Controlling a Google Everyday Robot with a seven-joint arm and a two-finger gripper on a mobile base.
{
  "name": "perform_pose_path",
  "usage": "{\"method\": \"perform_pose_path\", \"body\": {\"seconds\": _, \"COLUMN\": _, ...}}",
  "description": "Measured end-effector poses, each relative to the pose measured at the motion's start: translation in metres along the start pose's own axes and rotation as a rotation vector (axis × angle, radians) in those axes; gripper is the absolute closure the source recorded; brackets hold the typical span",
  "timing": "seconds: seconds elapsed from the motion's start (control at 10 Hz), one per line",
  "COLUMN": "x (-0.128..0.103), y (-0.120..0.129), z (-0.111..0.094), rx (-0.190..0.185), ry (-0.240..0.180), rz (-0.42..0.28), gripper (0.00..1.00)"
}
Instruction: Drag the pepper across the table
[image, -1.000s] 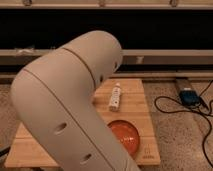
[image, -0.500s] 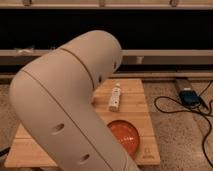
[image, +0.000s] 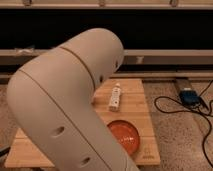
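Note:
My large pale arm (image: 70, 100) fills the left and middle of the camera view and hides much of the light wooden table (image: 135, 107). The pepper is hidden or out of view. The gripper is not in view; only the arm's rounded links show. A small logo mark (image: 146, 155) sits at the table's near right corner.
A round orange-red bowl (image: 125, 136) sits on the table near its front right. A white bottle-like object (image: 115, 97) lies on the planks behind it. A blue device (image: 190, 96) with black cables lies on the speckled floor to the right. A dark wall with rails runs behind.
The arm has shifted slightly; the bowl and the white object have stayed in place.

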Motion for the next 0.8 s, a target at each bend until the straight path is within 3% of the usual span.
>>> {"method": "perform_pose_path", "body": {"seconds": 0.8, "x": -0.024, "y": 0.026, "z": -0.003, "rx": -0.026, "ry": -0.062, "rz": -0.034, "gripper": 1.0}}
